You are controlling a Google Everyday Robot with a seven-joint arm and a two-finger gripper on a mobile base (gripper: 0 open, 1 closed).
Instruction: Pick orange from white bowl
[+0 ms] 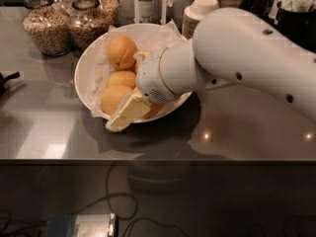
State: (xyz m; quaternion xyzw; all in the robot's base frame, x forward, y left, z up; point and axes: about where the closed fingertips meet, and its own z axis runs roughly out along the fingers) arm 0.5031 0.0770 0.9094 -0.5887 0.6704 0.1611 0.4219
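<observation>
The white bowl (87, 67) stands on the dark counter, lined with crinkled white paper, and holds several oranges. A large orange (122, 52) lies at the back of the bowl. Two more (122, 78) (113, 98) lie in front of it. My gripper (127, 113) is low in the bowl's front right part, and its cream-coloured end reaches over the front rim. It lies against another orange (154, 110), which it mostly hides. My white arm (237, 63) covers the right side of the bowl.
Two glass jars of grain (45, 23) (88, 19) stand behind the bowl on the left. A stack of white cups (198, 10) and a bottle (145, 3) stand at the back. A dark object (7, 81) lies at the left edge. The counter's front edge (158, 160) is near.
</observation>
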